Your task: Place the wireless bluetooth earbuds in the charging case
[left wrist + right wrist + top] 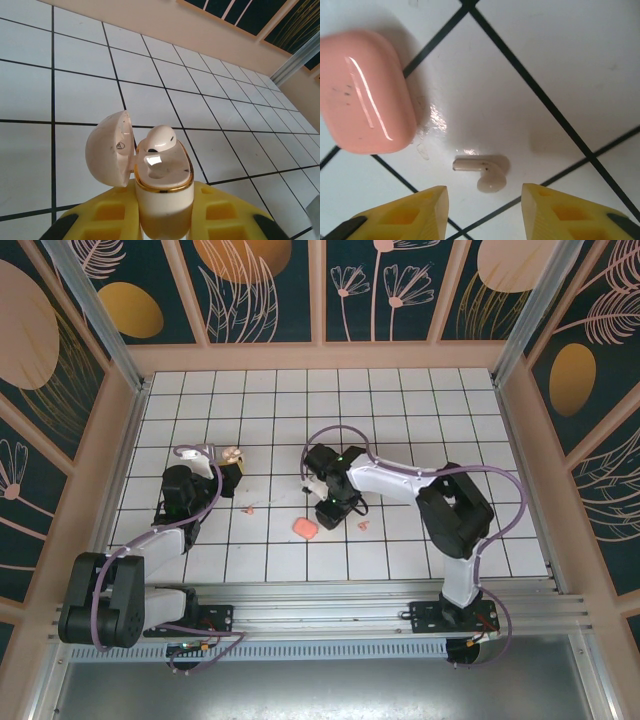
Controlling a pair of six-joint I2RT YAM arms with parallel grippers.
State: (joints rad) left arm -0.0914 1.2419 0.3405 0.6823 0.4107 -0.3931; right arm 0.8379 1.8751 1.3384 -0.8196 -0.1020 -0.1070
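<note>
Risk lies mostly with the right end effector [482,210]. Its fingers stand moderately apart and hold nothing, and the loose earbud [485,171] lies flat on the surface [420,420] just ahead of the gap, near the middle, toward the near edge. The salmon-pink piece [362,90] lies near it, so I think a closing finger could push the small earbud aside or catch that piece. Left of the middle, the left end effector [167,215] grips the charging case [162,192] tightly, lid open, with a second earbud [156,140] seated inside. A strong tilt may let it slip out.
</note>
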